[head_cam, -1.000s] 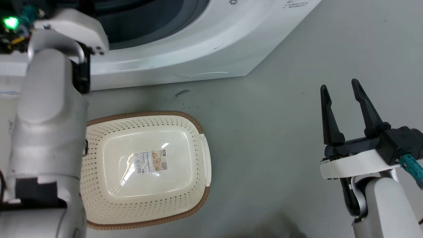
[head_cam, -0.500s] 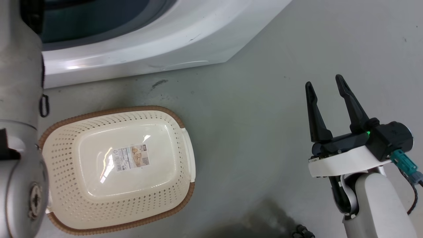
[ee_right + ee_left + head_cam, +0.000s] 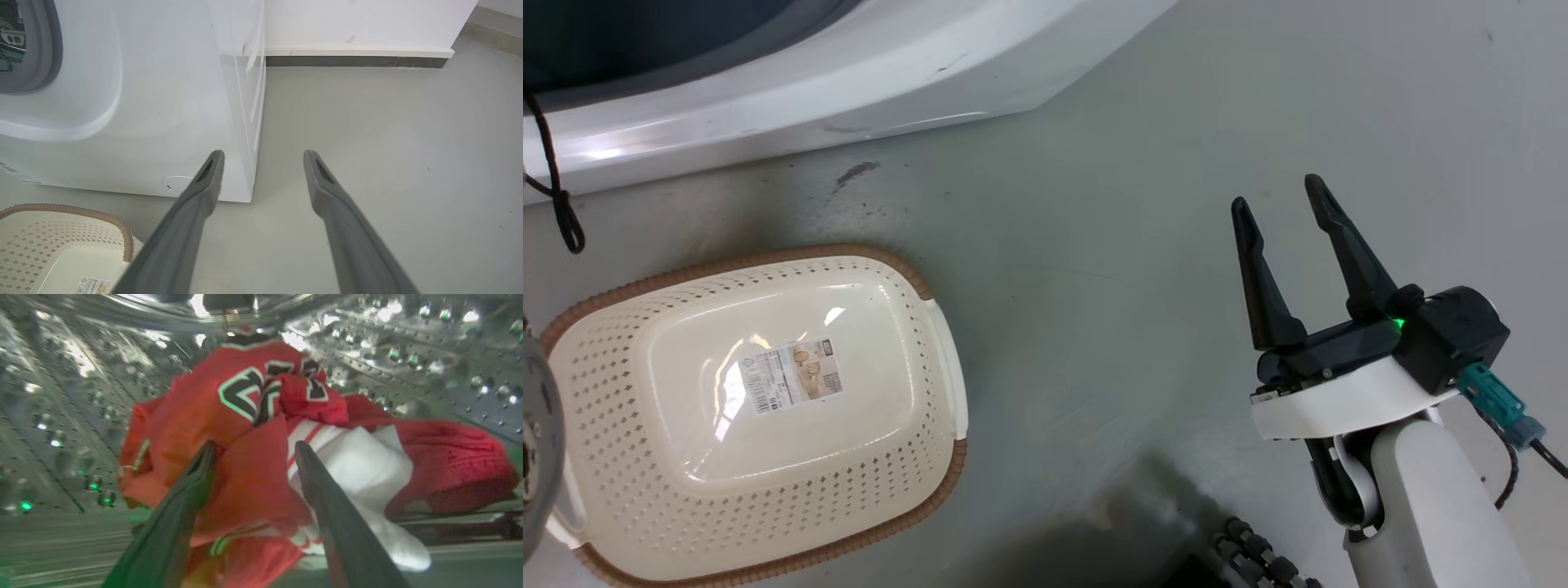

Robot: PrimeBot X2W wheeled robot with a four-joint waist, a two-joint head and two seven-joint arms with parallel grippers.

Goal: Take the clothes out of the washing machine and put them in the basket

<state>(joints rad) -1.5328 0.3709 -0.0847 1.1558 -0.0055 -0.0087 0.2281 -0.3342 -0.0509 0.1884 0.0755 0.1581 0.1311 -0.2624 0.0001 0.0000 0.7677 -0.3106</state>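
The clothes (image 3: 261, 428) are in a heap inside the drum (image 3: 408, 355); red jersey with black-and-white lettering on top, a white patch showing on the right, more plain red bunched behind that. The left gripper (image 3: 255, 447) is in the drum with them, jaws spread wide, a fold of red cloth sitting between the two fingers (image 3: 184, 498); can't tell if the tips actually touch it; either way it's not clamped on anything.

Out front, the basket (image 3: 605, 367) sits on the grey floor (image 3: 1094, 204) just beside the washer (image 3: 849, 73), a bit of a gap between them; label (image 3: 792, 376) visible on its bottom. The right gripper (image 3: 1276, 191) hangs over bare floor well to the right of the basket, fingers apart, holding nothing; from its wrist cam it looks toward the washer's front corner.
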